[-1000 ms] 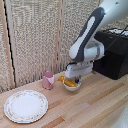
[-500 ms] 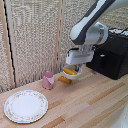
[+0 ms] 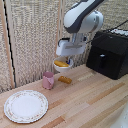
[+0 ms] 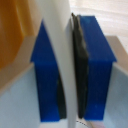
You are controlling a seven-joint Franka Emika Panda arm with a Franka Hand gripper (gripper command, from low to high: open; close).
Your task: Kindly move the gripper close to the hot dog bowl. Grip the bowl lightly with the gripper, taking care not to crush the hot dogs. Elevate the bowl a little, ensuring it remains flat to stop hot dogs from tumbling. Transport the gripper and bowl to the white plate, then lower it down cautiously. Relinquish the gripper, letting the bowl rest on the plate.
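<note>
The gripper (image 3: pixel 68 56) at frame centre pinched the bowl (image 3: pixel 62 65) by its rim, held level above the table (image 3: pixel 95 100); plate (image 3: pixel 26 105) lower left

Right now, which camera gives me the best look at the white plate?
The exterior view. The white plate shows whole there, lying on the wooden table toward the exterior view's left. The wrist view shows none of it, only the blue fingers, the bowl's rim and the yellow food up close.
</note>
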